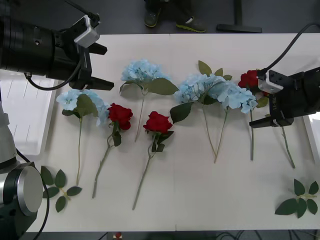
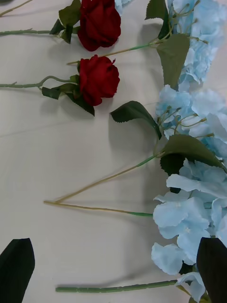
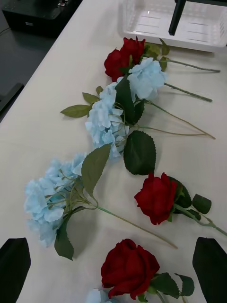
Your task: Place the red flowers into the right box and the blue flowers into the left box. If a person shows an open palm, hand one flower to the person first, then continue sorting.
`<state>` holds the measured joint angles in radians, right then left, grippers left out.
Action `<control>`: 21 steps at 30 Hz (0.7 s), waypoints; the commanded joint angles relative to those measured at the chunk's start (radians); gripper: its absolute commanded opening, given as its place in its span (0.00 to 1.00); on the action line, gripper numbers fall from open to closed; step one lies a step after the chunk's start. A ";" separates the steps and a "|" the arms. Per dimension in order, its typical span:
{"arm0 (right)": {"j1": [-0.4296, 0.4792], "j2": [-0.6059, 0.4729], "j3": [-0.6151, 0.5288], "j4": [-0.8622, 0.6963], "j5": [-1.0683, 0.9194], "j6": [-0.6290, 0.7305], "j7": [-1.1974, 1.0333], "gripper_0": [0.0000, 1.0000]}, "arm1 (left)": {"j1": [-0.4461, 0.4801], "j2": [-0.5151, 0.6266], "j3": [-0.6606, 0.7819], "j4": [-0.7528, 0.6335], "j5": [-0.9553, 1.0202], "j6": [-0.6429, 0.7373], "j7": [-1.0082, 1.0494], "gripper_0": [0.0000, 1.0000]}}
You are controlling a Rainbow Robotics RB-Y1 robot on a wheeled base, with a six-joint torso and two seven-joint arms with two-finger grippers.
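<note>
- Looking down from the front, you see the white table (image 1: 190,200) with the flowers laid in a row, blooms toward the far edge and stems pointing back at the robot.
- Your left gripper (image 1: 97,67) hangs over the table's left end, just above and beside the leftmost blue hydrangea (image 1: 80,102); its black fingers are spread wide and hold nothing.
- Your right gripper (image 1: 262,112) sits at the right end, next to the rightmost red rose (image 1: 248,79); its fingers (image 2: 16,270) stand apart at the corners of the right wrist view, gripping nothing.
- Two more red roses (image 1: 120,116) lie in the middle-left, the second one (image 1: 158,122) just right of the first.
- A second blue hydrangea (image 1: 142,71) lies farther back between them, and a bigger mass of blue clusters (image 1: 215,92) spreads right of centre, touching the rightmost rose.
- The left box (image 1: 20,117) rests at the table's left edge, partly under your left arm.
- The right box (image 3: 165,21) shows in the left wrist view, beyond the rightmost rose.
- Loose leaf sprigs lie at the near left (image 1: 57,185) and near right (image 1: 300,199) corners.
- A person's shoes (image 1: 172,20) stand beyond the far edge, well apart from the flowers.
</note>
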<state>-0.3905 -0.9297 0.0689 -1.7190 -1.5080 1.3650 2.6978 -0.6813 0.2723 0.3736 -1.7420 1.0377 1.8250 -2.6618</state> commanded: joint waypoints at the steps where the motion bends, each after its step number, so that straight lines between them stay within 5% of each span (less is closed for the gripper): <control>1: 0.070 0.081 0.037 0.010 -0.009 -0.001 0.007 1.00 | -0.043 0.038 -0.004 -0.018 0.008 0.002 -0.027 1.00; 9: 0.051 0.022 0.008 0.001 -0.087 -0.023 0.007 1.00 | -0.043 0.038 -0.004 -0.018 0.008 0.002 -0.027 1.00; 13: 0.012 -0.063 0.003 -0.002 -0.175 -0.038 -0.228 1.00 | -0.043 0.038 -0.004 -0.018 0.008 0.002 -0.027 0.73; 21: -0.064 -0.230 0.040 -0.007 -0.179 -0.073 -0.826 1.00 | 0.008 0.081 -0.009 0.019 0.019 0.019 -0.015 0.75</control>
<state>-0.4115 -1.1033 0.1026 -1.7005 -1.6893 1.2984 2.0341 -0.6660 0.2800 0.3736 -1.7224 1.0378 1.8357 -2.6618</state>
